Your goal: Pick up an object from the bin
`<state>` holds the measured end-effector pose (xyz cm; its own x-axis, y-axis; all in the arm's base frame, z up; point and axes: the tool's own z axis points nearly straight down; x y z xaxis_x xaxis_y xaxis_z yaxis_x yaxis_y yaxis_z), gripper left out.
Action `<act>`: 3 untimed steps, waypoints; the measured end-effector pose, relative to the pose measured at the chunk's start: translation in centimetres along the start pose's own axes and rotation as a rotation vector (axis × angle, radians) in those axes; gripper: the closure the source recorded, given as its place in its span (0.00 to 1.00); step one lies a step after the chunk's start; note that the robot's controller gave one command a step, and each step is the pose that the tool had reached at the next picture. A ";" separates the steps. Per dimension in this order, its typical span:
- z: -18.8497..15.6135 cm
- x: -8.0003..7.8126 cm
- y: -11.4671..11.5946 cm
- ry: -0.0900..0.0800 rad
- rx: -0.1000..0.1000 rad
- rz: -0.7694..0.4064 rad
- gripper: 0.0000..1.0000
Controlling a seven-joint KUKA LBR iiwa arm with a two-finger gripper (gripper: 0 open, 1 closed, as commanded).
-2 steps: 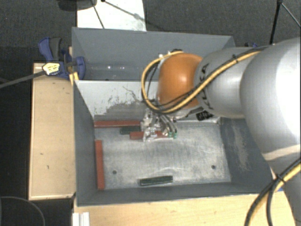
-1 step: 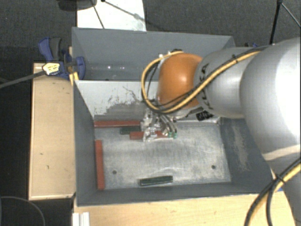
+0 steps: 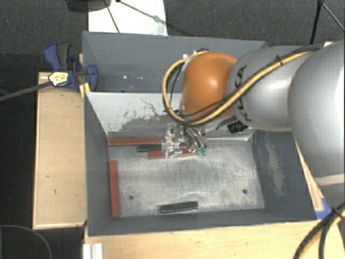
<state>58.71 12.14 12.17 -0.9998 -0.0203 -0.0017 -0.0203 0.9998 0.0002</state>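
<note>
Scuffed grey bin [image 3: 215, 171], dark floor [image 3: 27, 15] around

short red bar [image 3: 156, 155] partly hidden under claw [image 3: 183, 147], arm [image 3: 291, 90] cut off right

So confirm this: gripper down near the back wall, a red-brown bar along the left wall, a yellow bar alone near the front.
One thing is wrong: the camera view shows the bar alone near the front is dark, not yellow. The gripper is down near the back wall, and the red-brown bar lies along the left wall.
</note>
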 end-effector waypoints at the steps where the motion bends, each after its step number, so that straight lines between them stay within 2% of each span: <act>1: -2.7 0.3 0.5 0.008 0.001 -0.011 1.00; 2: -2.5 -0.4 2.3 -0.001 0.000 -0.039 0.00; 3: -0.8 -0.5 2.9 0.002 0.000 -0.049 0.00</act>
<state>59.18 15.06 13.00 -0.9976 -0.0693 0.0006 -0.0693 0.9976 0.0001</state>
